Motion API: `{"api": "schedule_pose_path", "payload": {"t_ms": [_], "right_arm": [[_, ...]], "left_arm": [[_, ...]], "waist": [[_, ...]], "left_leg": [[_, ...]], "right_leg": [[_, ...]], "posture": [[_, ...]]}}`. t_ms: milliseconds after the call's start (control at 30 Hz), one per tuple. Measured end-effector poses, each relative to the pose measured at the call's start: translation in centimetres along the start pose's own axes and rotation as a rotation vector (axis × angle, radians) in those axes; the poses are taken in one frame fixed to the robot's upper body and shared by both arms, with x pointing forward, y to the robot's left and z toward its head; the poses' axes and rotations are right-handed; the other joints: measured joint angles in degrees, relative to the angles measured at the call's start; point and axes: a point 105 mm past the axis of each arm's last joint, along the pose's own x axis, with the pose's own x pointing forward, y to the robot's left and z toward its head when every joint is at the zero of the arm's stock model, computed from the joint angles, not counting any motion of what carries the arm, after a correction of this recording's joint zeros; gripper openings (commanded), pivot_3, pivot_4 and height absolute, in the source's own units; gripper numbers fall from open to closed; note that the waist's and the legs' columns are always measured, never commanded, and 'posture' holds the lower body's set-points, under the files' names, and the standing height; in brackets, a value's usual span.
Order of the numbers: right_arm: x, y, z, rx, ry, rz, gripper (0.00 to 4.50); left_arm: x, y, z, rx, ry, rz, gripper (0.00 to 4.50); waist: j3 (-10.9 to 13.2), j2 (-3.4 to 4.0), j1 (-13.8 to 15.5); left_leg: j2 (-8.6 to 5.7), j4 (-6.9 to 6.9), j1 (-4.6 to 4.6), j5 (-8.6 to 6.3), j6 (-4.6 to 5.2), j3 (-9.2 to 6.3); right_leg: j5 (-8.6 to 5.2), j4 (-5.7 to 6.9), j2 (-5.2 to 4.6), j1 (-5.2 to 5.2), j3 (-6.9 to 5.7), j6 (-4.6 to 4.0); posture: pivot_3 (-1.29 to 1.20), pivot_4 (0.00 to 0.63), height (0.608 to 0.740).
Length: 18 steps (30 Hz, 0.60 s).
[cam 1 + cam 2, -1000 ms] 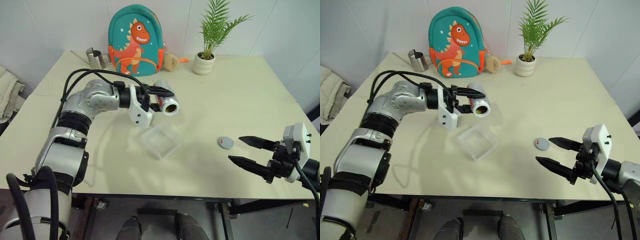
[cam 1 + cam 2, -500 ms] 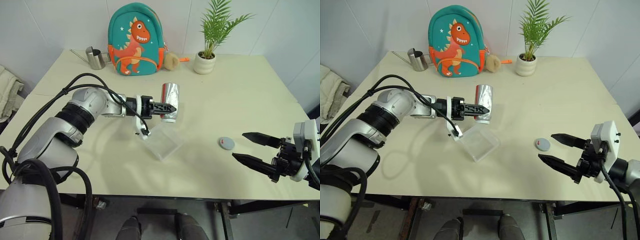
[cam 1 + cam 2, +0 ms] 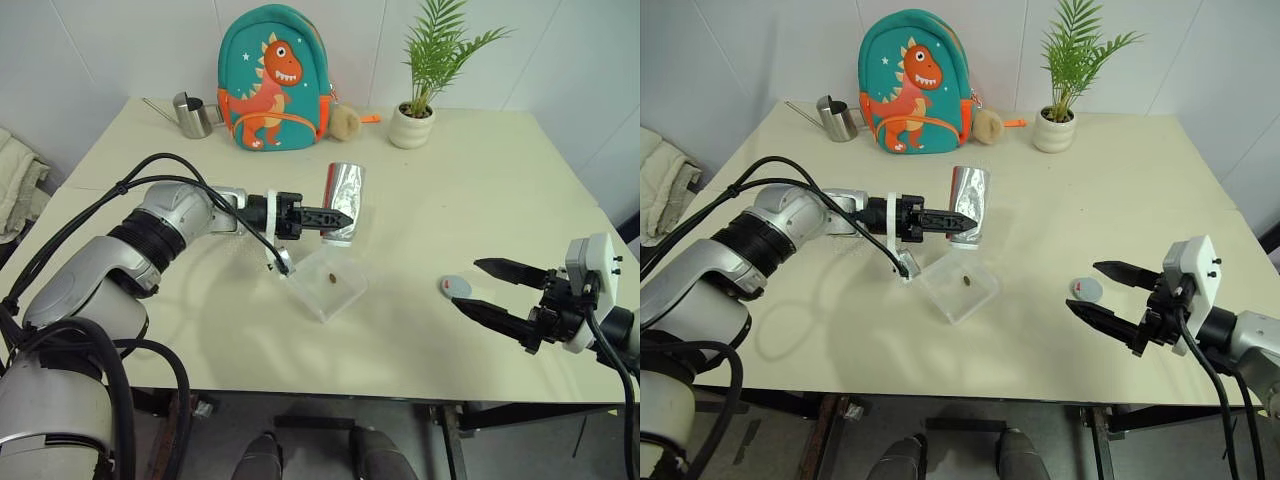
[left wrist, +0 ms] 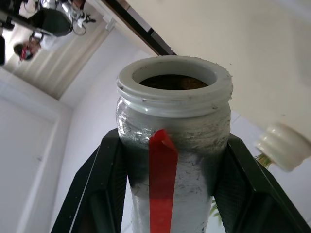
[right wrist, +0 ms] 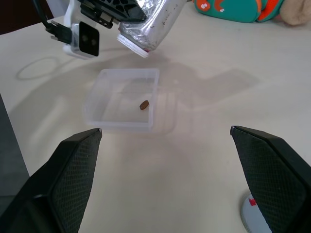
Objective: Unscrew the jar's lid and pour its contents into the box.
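My left gripper (image 3: 335,215) is shut on the silver jar (image 3: 343,203), which hangs upside down with its open mouth just above the clear square box (image 3: 322,284). In the left wrist view the jar (image 4: 173,160) shows a red strip and sits between both black fingers (image 4: 99,187). A small brown pellet, the contents (image 3: 331,278), lies inside the box; it also shows in the right wrist view as contents (image 5: 144,105). The grey lid (image 3: 455,287) with its red mark lies on the table at the right. My right gripper (image 3: 485,289) stands open and empty beside the lid.
A dinosaur backpack (image 3: 271,80), a steel watering can (image 3: 189,114), a plush toy (image 3: 343,121) and a potted plant (image 3: 415,115) line the table's far side. The table edge (image 3: 300,383) runs some way in front of the box.
The jar has turned from lying sideways to mouth-down over the box, and the brown pellet now lies in the box. The right gripper has stayed in place.
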Motion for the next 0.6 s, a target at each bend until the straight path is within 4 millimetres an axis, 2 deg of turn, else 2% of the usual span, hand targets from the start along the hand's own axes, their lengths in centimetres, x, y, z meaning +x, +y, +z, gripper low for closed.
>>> {"api": "schedule_pose_path", "payload": {"t_ms": [133,233,400,500,600], "right_arm": [[0.1,0.0,0.2,-0.009,-0.010,0.009,4.46],[0.2,-0.2,0.5,-0.014,-0.018,0.014,4.46],[0.9,-0.7,0.8,-0.026,-0.006,0.038,4.46],[1.3,-1.0,1.1,-0.032,-0.003,0.056,4.46],[1.7,-1.4,1.0,-0.031,0.010,0.072,4.46]], "left_arm": [[-1.6,-0.1,-4.1,-0.465,0.342,0.066,2.01],[-2.4,-1.1,-5.1,-0.789,0.513,0.151,2.01],[-4.5,-6.3,-4.3,-1.573,0.794,0.358,2.01],[-6.1,-8.1,-2.8,-1.908,0.820,0.446,2.01],[-6.9,-8.8,-1.4,-2.081,0.815,0.476,2.01]], "waist": [[0.0,0.01,-0.1],[0.0,0.07,0.0],[0.0,0.07,-0.3],[0.0,0.08,-0.6],[0.0,0.08,-0.3]], "left_leg": [[0.02,0.01,0.04,0.00,0.02,0.07],[0.02,0.02,0.06,0.00,0.03,0.08],[0.04,0.08,0.14,0.04,0.09,0.07],[0.06,0.08,0.22,0.07,0.14,0.03],[0.04,0.16,0.22,0.08,0.15,-0.03]], "right_leg": [[-0.01,0.04,0.00,0.00,0.01,-0.05],[-0.02,0.11,0.00,0.03,0.01,-0.07],[0.02,0.39,0.02,0.01,0.02,-0.11],[0.03,0.52,0.05,0.00,0.02,-0.14],[0.05,0.56,0.03,0.02,0.01,-0.14]], "posture": [[0.00,0.150,0.740],[0.00,0.150,0.740],[0.00,0.150,0.740],[0.00,0.150,0.740],[0.00,0.150,0.740]]}}
